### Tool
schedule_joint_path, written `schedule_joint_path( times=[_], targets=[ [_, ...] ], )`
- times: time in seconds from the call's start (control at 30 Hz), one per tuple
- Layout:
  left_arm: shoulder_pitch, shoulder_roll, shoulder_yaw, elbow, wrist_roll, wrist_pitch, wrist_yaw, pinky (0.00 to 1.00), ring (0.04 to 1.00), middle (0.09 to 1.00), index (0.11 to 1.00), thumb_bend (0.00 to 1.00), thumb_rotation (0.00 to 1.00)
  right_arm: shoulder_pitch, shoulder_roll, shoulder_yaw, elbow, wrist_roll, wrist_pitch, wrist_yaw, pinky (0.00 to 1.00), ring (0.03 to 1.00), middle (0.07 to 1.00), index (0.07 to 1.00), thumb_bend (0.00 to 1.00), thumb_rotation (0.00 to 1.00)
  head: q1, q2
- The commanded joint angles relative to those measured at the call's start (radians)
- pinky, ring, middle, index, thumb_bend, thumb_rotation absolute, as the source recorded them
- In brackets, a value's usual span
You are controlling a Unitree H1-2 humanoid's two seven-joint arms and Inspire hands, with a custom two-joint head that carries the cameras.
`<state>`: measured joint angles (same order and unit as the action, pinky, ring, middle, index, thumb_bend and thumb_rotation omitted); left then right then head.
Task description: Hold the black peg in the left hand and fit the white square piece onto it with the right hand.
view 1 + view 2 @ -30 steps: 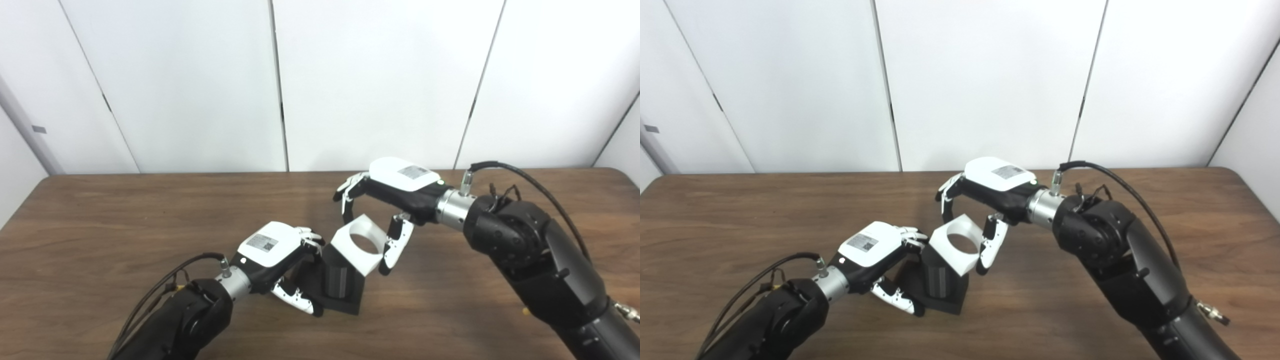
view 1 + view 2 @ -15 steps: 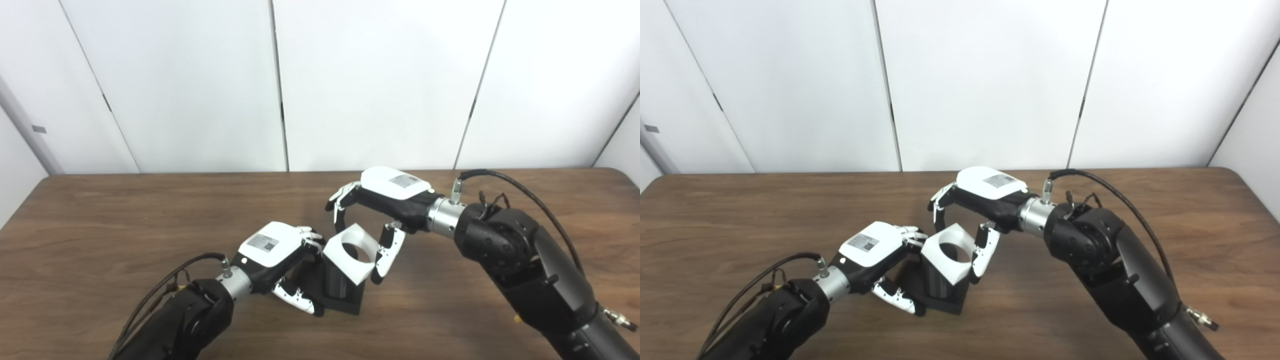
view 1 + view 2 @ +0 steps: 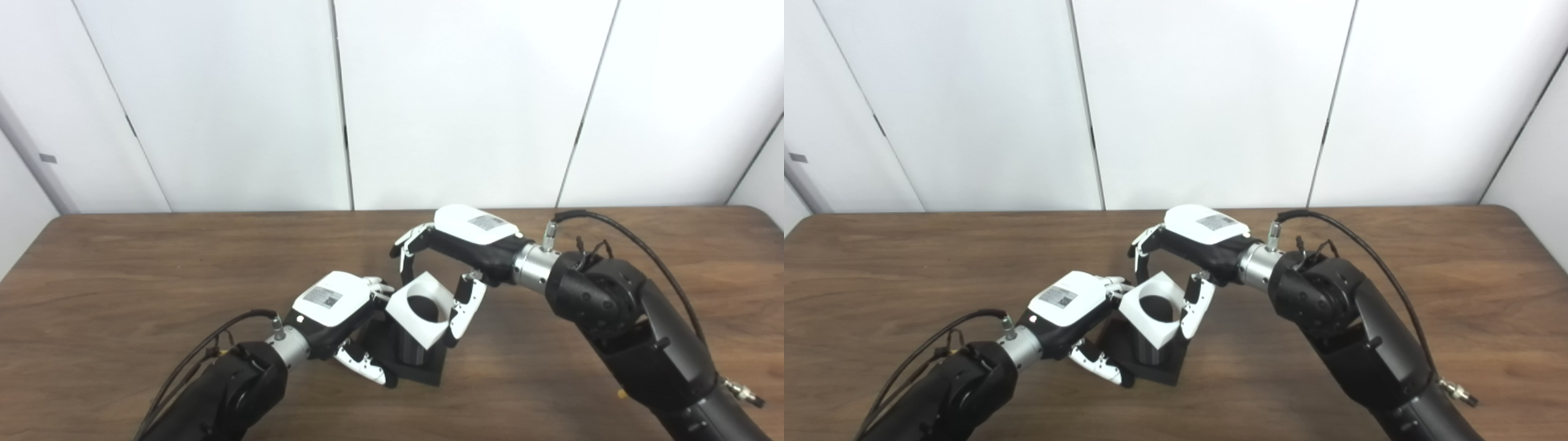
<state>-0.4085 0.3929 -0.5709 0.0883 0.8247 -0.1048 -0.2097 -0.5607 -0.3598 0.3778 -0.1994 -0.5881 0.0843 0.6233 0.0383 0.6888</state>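
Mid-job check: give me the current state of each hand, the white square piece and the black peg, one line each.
left hand: shut on the black peg's base, bracing it on the table.
right hand: shut on the white square piece, fingers on opposite sides.
white square piece: held tilted, its round hole over the peg's top, not seated down to the base.
black peg: upright on its square base, top hidden by the white piece.

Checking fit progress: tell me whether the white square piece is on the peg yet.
Not yet. The white square piece, held by the right hand, sits tilted over the black peg; its hole looks dark.
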Motion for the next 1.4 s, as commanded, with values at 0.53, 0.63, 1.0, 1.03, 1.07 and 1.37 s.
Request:
schedule_joint_path(
  times=[0.53, 0.63, 1.0, 1.03, 1.07, 1.37],
  targets=[
    [0.024, -0.005, -0.058, 0.017, 0.065, 0.022, -0.074, 0.84, 0.897, 0.853, 0.492, 0.52, 0.08, -0.043, 0.043, 0.011, 0.071, 0.015, -0.033, -0.034, 0.78, 0.840, 0.781, 0.479, 0.52, 0.13, 0.006, 0.010],
    [0.024, -0.004, -0.058, 0.020, 0.062, 0.017, -0.068, 0.83, 0.895, 0.853, 0.491, 0.52, 0.08, -0.045, 0.048, 0.015, 0.087, 0.015, -0.037, -0.039, 0.77, 0.838, 0.780, 0.479, 0.52, 0.13, 0.005, 0.011],
    [0.028, -0.008, -0.055, 0.000, 0.060, 0.040, -0.089, 0.85, 0.901, 0.858, 0.492, 0.52, 0.08, -0.064, 0.018, 0.075, 0.118, -0.022, 0.009, 0.055, 0.78, 0.838, 0.803, 0.488, 0.52, 0.15, 0.007, 0.018],
    [0.028, -0.008, -0.055, 0.000, 0.061, 0.042, -0.088, 0.85, 0.900, 0.857, 0.492, 0.52, 0.08, -0.066, 0.011, 0.081, 0.115, -0.025, 0.021, 0.078, 0.77, 0.839, 0.813, 0.492, 0.52, 0.16, 0.007, 0.018],
    [0.028, -0.008, -0.054, 0.001, 0.062, 0.041, -0.085, 0.85, 0.897, 0.854, 0.492, 0.52, 0.08, -0.066, 0.003, 0.087, 0.111, -0.026, 0.034, 0.101, 0.77, 0.842, 0.822, 0.569, 0.70, 0.25, 0.007, 0.018],
    [0.028, -0.002, -0.051, 0.005, 0.063, 0.037, -0.080, 0.84, 0.890, 0.850, 0.492, 0.52, 0.08, -0.060, -0.049, 0.082, 0.094, -0.033, 0.064, 0.150, 0.77, 0.869, 0.877, 0.789, 0.92, 0.25, 0.002, 0.022]
  ],
)
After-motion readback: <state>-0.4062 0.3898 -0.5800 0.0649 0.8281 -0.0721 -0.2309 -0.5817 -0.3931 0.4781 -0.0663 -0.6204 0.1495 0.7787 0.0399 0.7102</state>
